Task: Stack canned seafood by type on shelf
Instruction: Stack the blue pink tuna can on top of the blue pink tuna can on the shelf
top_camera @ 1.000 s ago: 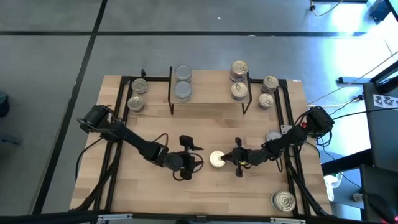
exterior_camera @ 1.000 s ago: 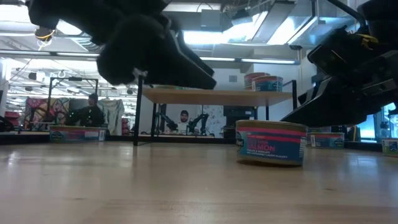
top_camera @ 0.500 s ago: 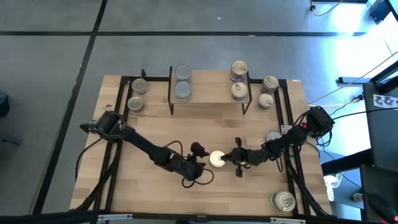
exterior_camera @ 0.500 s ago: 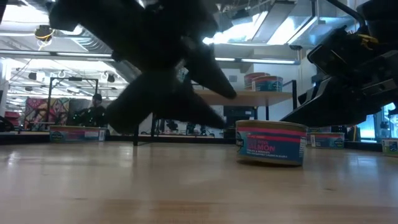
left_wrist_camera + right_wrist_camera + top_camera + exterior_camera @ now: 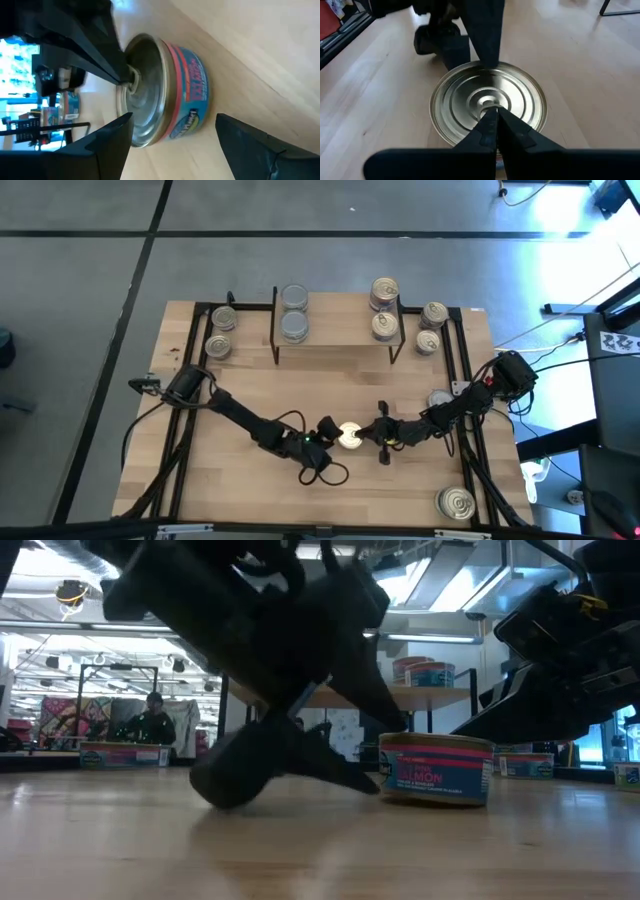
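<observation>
A silver-lidded tin with a pink and blue label (image 5: 349, 437) stands upright on its base in the middle of the table. My right gripper (image 5: 366, 436) is shut, its tips on the tin's lid. My left gripper (image 5: 328, 432) is open and rolled at the tin's left side. One finger (image 5: 385, 705) stands over the lid's edge and the other (image 5: 340, 772) low by the tabletop; I cannot tell whether either touches the tin. On the shelf (image 5: 335, 348) sit silver-lidded tins (image 5: 294, 327) at its left end and gold-lidded tins (image 5: 385, 326) at its right end. My right gripper presses its shut fingertips (image 5: 490, 117) on the centre of the tin's silver lid (image 5: 489, 102). It comes from the table's right, slanting down. The tin stands flat on the table under the tips.
Two gold-lidded tins (image 5: 220, 332) lie left of the shelf and two more (image 5: 431, 327) right of it. One tin (image 5: 440, 399) lies by the right arm and one (image 5: 455, 503) at the near right corner. Black rails run along both table sides.
My left gripper has gone toward the table's right and down, up to the tin's left side, and has rolled so that one finger stands high and one low. It has stayed open. The tin and my right gripper have kept still.
</observation>
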You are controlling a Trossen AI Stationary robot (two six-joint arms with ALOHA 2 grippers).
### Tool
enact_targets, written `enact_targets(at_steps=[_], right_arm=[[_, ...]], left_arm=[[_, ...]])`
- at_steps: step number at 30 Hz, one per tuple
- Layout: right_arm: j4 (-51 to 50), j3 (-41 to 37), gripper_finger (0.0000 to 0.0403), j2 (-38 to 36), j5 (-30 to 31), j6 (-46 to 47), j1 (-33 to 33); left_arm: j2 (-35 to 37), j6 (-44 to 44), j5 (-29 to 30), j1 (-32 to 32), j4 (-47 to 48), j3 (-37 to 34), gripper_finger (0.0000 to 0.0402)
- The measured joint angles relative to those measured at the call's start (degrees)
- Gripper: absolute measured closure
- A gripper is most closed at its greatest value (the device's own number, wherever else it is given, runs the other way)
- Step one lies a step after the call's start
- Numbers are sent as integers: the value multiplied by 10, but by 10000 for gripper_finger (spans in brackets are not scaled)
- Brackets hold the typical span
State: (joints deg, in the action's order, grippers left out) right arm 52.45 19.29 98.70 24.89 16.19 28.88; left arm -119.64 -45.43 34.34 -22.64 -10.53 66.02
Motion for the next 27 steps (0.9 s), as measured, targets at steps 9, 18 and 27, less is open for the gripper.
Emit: enact_targets(at_steps=[9, 18, 27], right_arm=[[-8, 0, 389, 0, 0, 0, 0], [-15, 0, 388, 0, 1, 2, 0], [-13, 0, 388, 2, 5, 2, 0]], left_arm=[[-9, -27, -26, 17, -28, 0, 121], [-9, -49, -72, 30, -27, 0, 121], [-10, -55, -108, 54, -26, -1, 121]])
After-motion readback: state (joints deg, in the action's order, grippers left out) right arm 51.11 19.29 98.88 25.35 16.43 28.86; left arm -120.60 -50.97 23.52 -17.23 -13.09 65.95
